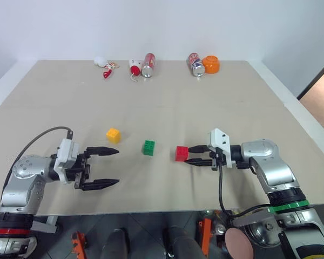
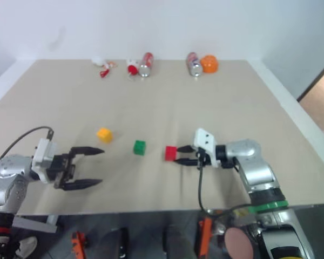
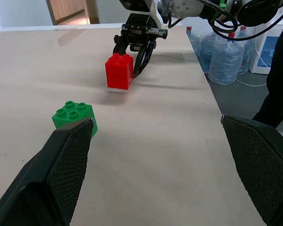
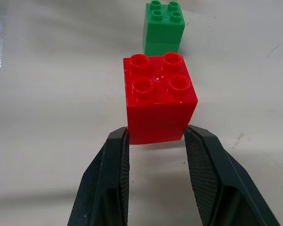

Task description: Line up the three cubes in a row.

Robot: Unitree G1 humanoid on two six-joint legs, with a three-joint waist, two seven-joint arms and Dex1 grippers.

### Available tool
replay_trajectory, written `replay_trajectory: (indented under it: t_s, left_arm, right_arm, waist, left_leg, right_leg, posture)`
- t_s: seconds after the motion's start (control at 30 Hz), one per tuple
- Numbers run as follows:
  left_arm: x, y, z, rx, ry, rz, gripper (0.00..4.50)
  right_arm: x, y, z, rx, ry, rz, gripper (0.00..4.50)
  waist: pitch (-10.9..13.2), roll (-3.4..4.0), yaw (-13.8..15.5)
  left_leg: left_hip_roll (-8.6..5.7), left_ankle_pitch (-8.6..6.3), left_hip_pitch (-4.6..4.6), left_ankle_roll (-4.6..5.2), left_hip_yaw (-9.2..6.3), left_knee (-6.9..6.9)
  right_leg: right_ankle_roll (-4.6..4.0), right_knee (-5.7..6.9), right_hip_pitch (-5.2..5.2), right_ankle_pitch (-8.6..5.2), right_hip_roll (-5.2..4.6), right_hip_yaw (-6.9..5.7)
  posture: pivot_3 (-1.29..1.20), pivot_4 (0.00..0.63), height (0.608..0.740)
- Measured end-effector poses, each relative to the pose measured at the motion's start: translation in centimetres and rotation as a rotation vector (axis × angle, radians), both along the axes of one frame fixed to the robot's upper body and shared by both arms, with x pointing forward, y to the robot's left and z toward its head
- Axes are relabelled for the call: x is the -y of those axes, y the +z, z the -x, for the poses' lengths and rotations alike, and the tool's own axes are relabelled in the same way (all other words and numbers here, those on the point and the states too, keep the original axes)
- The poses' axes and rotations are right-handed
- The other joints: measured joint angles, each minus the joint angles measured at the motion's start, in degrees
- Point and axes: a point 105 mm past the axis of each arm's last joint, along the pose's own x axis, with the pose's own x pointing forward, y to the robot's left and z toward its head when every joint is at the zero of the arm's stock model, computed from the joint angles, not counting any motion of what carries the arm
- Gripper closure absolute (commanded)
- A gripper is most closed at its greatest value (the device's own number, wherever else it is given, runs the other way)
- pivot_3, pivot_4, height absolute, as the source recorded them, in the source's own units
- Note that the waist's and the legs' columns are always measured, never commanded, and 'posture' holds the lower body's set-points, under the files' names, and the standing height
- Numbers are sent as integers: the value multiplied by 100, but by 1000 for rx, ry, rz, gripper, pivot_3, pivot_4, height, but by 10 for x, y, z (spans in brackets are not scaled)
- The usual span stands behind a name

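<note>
Three studded cubes form a slightly slanted line, the red one held just above the tan table. The yellow cube (image 1: 113,135) is on the left, the green cube (image 1: 148,147) in the middle and the red cube (image 1: 181,153) on the right. My right gripper (image 1: 189,154) points left, and its fingertips (image 4: 114,155) pinch the near lower sides of the red cube (image 4: 158,96). My left gripper (image 1: 117,167) stands wide open, pointing right, just in front of the yellow cube and holding nothing. Its fingers (image 3: 61,174) stop short of the green cube (image 3: 74,117).
Along the table's far edge lie two soda cans (image 1: 148,65) (image 1: 194,65), a round orange object (image 1: 211,64) and small red-and-white items (image 1: 134,68). The table's front edge (image 1: 151,211) runs just on the near side of both grippers. Water bottles (image 3: 224,56) stand beyond the table's side.
</note>
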Motion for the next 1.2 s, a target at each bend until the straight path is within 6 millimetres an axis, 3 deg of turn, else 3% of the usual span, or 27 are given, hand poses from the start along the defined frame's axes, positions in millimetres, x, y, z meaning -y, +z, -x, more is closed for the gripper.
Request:
replay_trajectory:
  t_s: [0.27,1.2]
  left_arm:
    - [5,0,-1,13,-18,10,0]
    - [8,-5,3,3,26,23,0]
  right_arm:
    - [0,-15,4,-88,43,26,3343]
    - [20,-13,-11,-64,44,74,3343]
  waist:
    - [0,0,4]
    - [0,0,3]
  left_leg:
    - [2,-7,-10,8,-5,-7]
    - [2,-7,-9,10,-10,9]
  right_leg:
    - [6,0,-5,1,11,1]
    - [7,0,0,1,16,10]
  posture:
    - [0,150,740]
    - [0,150,740]
